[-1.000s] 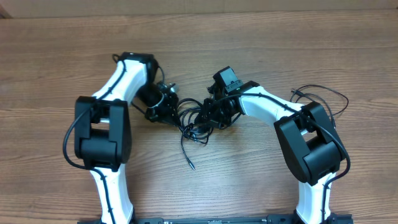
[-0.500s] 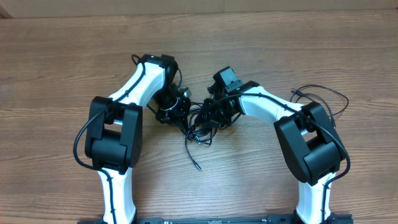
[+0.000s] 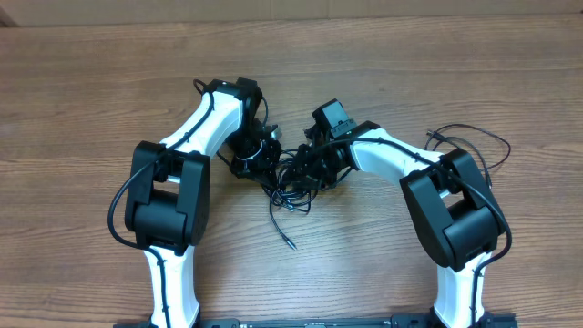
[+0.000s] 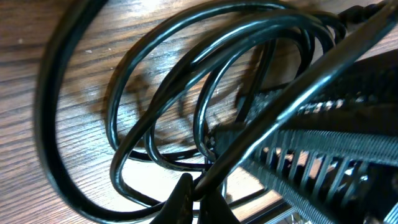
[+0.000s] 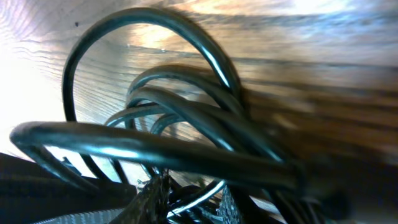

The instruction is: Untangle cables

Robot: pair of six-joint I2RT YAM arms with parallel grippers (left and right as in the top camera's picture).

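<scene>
step: teasing cables [image 3: 290, 189] apart, tabletop [image 3: 91, 91] middle | left gripper [image 4: 195, 196] clamped on cables | right gripper [image 5: 186, 205]: cannot tell | next: slow outward pull

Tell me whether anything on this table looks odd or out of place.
Yes. The cables sit in a knotted heap at the middle, one loose end trailing toward the front edge. A thin loop lies apart by the right arm, away from the heap.

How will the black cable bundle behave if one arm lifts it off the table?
Probably floppy: the cables lie in loose curving loops, with one end trailing free. Likely light, being thin cords. Their glossy jackets may slip, and overlapping loops could snag together.
</scene>
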